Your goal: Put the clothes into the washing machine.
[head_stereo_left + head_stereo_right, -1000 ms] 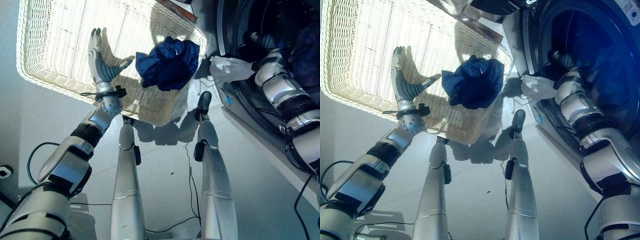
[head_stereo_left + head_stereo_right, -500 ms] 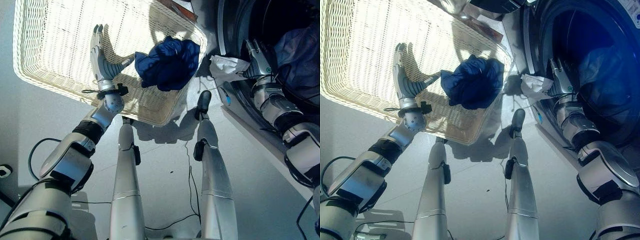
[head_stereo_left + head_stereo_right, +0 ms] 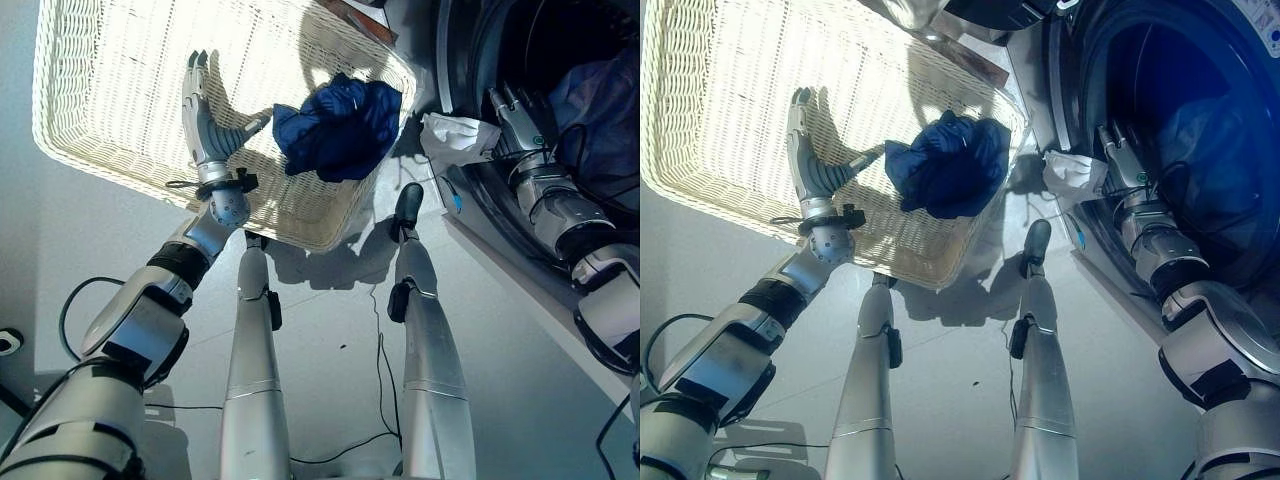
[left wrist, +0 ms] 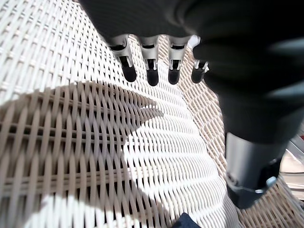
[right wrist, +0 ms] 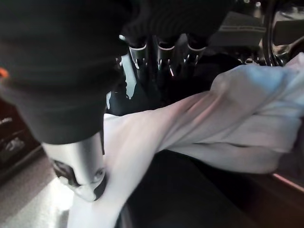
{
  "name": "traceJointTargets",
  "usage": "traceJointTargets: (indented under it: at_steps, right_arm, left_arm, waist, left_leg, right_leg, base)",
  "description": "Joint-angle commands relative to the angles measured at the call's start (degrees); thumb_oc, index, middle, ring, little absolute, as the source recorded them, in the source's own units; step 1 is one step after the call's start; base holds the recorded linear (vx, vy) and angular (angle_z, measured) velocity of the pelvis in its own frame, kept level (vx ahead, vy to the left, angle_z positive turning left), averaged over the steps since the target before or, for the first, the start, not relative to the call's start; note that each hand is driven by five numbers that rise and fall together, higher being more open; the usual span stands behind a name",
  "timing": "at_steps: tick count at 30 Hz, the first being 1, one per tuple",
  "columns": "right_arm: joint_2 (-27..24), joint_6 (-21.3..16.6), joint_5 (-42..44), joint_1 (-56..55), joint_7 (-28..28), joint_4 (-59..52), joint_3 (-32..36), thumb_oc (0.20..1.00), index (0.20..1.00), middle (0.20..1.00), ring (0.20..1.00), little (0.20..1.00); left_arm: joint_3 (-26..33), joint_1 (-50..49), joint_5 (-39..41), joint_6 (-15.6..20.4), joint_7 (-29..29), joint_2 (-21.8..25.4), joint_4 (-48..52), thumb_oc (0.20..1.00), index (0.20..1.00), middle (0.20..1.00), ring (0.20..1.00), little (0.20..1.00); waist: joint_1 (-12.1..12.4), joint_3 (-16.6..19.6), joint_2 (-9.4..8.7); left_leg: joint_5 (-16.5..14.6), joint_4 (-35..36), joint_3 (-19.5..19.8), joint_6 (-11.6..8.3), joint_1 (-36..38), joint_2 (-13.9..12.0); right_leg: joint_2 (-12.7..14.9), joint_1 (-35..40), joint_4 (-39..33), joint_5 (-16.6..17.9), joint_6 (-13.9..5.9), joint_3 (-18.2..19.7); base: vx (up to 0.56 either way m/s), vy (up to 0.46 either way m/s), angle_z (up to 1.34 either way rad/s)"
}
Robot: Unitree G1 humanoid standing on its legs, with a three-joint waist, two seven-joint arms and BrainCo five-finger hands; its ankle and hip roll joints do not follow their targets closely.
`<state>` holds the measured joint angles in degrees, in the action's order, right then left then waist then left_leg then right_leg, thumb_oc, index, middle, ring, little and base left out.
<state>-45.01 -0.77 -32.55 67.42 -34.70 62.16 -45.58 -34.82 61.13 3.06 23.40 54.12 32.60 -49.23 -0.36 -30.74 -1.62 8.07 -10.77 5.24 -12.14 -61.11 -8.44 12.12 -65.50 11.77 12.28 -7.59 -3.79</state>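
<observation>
A crumpled dark blue garment (image 3: 340,125) lies in the right end of the white wicker basket (image 3: 100,160). My left hand (image 3: 205,125) hovers open over the basket floor just left of the garment, apart from it; its fingers (image 4: 152,71) are straight above the weave (image 4: 71,142). A white cloth (image 3: 455,135) hangs over the front rim of the washing machine's opening. My right hand (image 3: 515,115) is at that opening, right beside the cloth, with its fingers (image 5: 159,54) straight and nothing gripped. The white cloth (image 5: 213,128) lies past the thumb. A pale garment (image 3: 600,90) sits inside the dark drum (image 3: 1200,130).
The washing machine's round door frame (image 3: 470,200) stands at the right, close to the basket's right corner. A brown flat object (image 3: 355,15) lies beyond the basket's far edge. Grey floor spreads below the basket.
My right arm has drawn back out of the drum, and its hand now sits at the rim by the white cloth. The left hand has barely moved.
</observation>
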Motion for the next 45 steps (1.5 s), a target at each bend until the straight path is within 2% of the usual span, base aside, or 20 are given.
traceJointTargets:
  at_steps: [1,10,27,28,30,38,45]
  right_arm:
    - [1.4,-0.5,-4.9,-4.6,5.0,1.6,-6.2,1.000,1.000,1.000,1.000,1.000]
    - [1.1,-5.1,-6.5,-5.9,4.6,0.2,-5.7,1.000,1.000,1.000,1.000,1.000]
    - [1.5,-6.1,-7.9,-10.3,4.4,-0.8,-5.5,1.000,1.000,1.000,1.000,1.000]
    - [1.5,-5.8,-8.2,-10.3,4.1,-0.8,-5.5,0.922,0.922,0.922,0.922,0.922]
    - [1.7,-5.2,-8.8,-10.3,3.5,-0.4,-5.4,0.200,0.200,0.200,0.200,0.200]
    - [2.3,-2.0,-10.1,-9.7,-0.2,0.5,-4.8,0.200,0.200,0.200,0.200,0.200]
    - [2.1,-0.1,-10.8,-8.8,-1.0,0.9,-4.3,0.200,0.200,0.200,0.200,0.200]
  left_arm:
    - [2.2,0.1,-1.7,2.2,1.8,-1.5,0.1,1.000,1.000,1.000,1.000,1.000]
    - [3.4,-1.4,-2.4,2.6,1.9,-1.8,0.6,1.000,1.000,1.000,1.000,1.000]
    - [3.7,-1.9,-3.0,2.9,2.8,-1.6,0.5,1.000,1.000,1.000,1.000,1.000]
    - [3.9,-1.9,-3.0,3.1,2.7,-1.6,0.3,1.000,1.000,1.000,1.000,1.000]
    - [4.0,-2.0,-3.0,3.4,2.7,-1.7,0.2,1.000,1.000,1.000,1.000,1.000]
    - [3.8,-1.4,-3.4,2.9,2.9,-2.8,-0.5,1.000,1.000,1.000,1.000,1.000]
    - [3.9,-1.7,-3.5,3.2,3.5,-3.3,-0.5,1.000,1.000,1.000,1.000,1.000]
  waist:
    - [0.1,0.9,1.20]
    - [-0.1,0.9,1.06]
    - [-0.6,0.9,0.39]
    - [-0.6,0.9,0.37]
    - [-0.6,0.9,0.36]
    - [-0.6,0.9,0.66]
    - [-0.6,0.9,1.19]
  left_leg:
    - [-0.2,0.2,-0.7,4.73,-1.1,4.4]
    - [0.1,0.2,-0.8,4.62,-0.8,4.2]
    - [0.5,0.8,-0.6,4.58,-0.7,4.0]
    - [0.5,0.9,-0.6,4.59,-0.5,3.9]
    - [0.5,1.1,-0.6,4.54,-0.4,3.8]
    - [0.8,1.4,-0.6,4.54,-0.2,3.8]
    - [1.0,1.2,-0.7,4.50,-0.4,3.8]
  right_leg:
    - [-2.5,-1.2,2.9,0.3,-3.70,-2.0]
    - [-2.5,-0.9,2.9,0.3,-3.67,-1.7]
    - [-2.8,-1.0,2.7,0.7,-3.71,-1.4]
    - [-2.8,-0.9,2.7,0.7,-3.74,-1.4]
    - [-2.8,-0.8,2.6,0.7,-3.78,-1.4]
    - [-2.6,-0.7,2.3,1.1,-3.93,-1.2]
    - [-2.4,-0.9,2.4,1.1,-3.92,-0.9]
  base:
    - [0.00,0.000,0.00]
    - [0.00,0.004,0.00]
    - [0.00,0.000,0.00]
    - [0.00,0.000,0.00]
    - [0.00,0.000,0.00]
    - [0.00,0.000,0.00]
    - [0.00,0.000,0.00]
